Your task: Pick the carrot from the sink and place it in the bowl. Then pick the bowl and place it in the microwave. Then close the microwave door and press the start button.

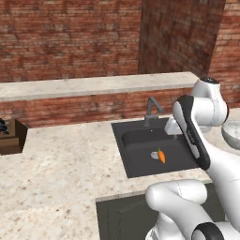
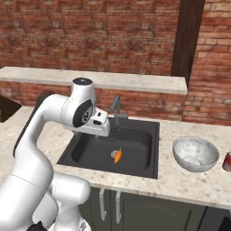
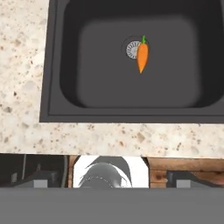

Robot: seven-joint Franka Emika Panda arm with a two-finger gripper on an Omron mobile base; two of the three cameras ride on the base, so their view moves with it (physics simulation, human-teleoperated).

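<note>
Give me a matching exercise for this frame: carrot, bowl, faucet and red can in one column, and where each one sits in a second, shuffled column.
Things:
1. carrot
2. bowl
3. faucet
4. red can

Places:
A. at the back rim of the sink
B. on the counter just right of the sink
C. at the right edge of the right base view, beyond the bowl
D. on the sink floor beside the drain

Pairs: 1-D, 2-B, 3-A, 4-C
</note>
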